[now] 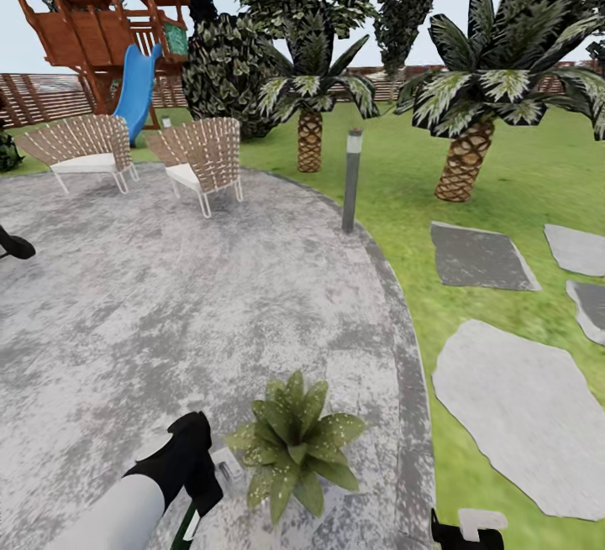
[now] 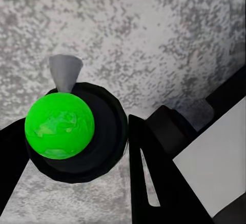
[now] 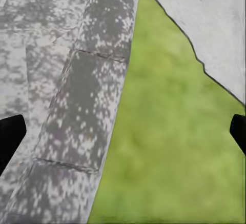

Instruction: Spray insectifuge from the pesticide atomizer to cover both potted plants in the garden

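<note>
The pesticide atomizer (image 1: 188,523) hangs from my left gripper (image 1: 202,474) at the bottom left of the head view, dark green with a white label, and its whitish sprayer head (image 1: 225,464) points toward the plant. In the left wrist view it looks like a round black body with a bright green dome (image 2: 59,125) and a grey nozzle cone (image 2: 65,73), clamped between my black fingers (image 2: 154,172). One potted plant (image 1: 294,445), a low speckled rosette, stands on the stone patio (image 1: 168,306) just right of that gripper. My right gripper (image 1: 466,531) (image 3: 123,131) is open and empty over the patio rim and grass.
Two wicker chairs (image 1: 84,151) (image 1: 202,159) stand at the patio's far side, and a grey bollard light (image 1: 351,180) stands at its edge. Palms (image 1: 309,134) (image 1: 466,159) and stepping stones (image 1: 512,416) lie on the lawn to the right. A playhouse with a blue slide (image 1: 134,92) and a fence are behind.
</note>
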Available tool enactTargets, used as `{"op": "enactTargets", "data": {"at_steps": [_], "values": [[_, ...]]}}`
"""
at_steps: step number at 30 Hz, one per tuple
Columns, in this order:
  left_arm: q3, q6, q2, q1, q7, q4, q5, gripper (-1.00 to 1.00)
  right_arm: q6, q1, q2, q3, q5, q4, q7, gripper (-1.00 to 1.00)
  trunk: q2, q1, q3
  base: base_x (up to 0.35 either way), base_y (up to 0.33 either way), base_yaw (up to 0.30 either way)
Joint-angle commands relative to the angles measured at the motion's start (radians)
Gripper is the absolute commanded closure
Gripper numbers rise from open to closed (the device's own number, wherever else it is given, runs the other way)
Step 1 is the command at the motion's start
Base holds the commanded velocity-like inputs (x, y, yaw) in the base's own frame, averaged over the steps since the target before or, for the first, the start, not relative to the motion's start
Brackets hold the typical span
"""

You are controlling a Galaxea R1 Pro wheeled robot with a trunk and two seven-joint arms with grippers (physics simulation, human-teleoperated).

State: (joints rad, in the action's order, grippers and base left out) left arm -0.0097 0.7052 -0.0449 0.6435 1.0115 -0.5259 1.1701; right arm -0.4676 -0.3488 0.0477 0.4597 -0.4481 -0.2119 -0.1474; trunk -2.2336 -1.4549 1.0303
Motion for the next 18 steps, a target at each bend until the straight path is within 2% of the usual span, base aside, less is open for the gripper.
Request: {"op": "enactTargets", "data": {"at_steps": [1,4,8,10,13,15,17,18], "values": [[-0.001,0.007,-0.001,0.001,0.007,-0.002,0.005,1.00,-0.003,-0.001,0.000,0.005,-0.011,0.002,-0.004,-1.00,0.000,0.001,0.001,-0.236,-0.203,0.000],[-0.001,0.009,-0.002,0.005,0.013,-0.002,0.005,1.00,-0.003,-0.001,0.000,0.005,-0.011,0.002,-0.004,-1.00,0.000,0.001,0.001,-0.240,-0.199,0.000],[-0.007,0.009,-0.001,0.089,0.143,-0.002,0.019,1.00,-0.003,-0.001,0.000,0.005,-0.011,0.002,-0.004,-1.00,0.000,0.001,0.001,-0.242,-0.197,0.131],[-0.008,0.012,-0.002,0.117,0.156,-0.002,0.022,1.00,-0.003,-0.001,0.000,0.004,-0.011,0.002,-0.004,-1.00,0.000,0.001,0.001,-0.236,-0.180,0.253],[-0.009,0.016,-0.002,0.165,0.171,0.000,0.064,1.00,-0.003,-0.001,0.000,0.004,-0.011,0.002,-0.004,-1.00,0.000,0.001,0.001,-0.075,-0.048,0.211],[-0.009,0.016,-0.003,0.175,0.212,-0.001,0.093,1.00,-0.003,-0.001,0.000,0.005,-0.011,0.002,-0.004,-1.00,0.000,0.001,0.001,-0.016,-0.010,0.061],[-0.008,0.016,-0.013,0.191,0.277,-0.002,0.158,1.00,-0.003,-0.001,0.001,0.005,-0.011,0.002,-0.004,-1.00,0.000,0.001,0.001,-0.003,-0.002,0.013],[-0.008,0.016,-0.015,0.198,0.290,-0.002,0.175,1.00,-0.003,-0.001,0.001,0.005,-0.011,0.002,-0.004,-1.00,0.000,0.001,0.001,-0.001,-0.001,0.006]]}}
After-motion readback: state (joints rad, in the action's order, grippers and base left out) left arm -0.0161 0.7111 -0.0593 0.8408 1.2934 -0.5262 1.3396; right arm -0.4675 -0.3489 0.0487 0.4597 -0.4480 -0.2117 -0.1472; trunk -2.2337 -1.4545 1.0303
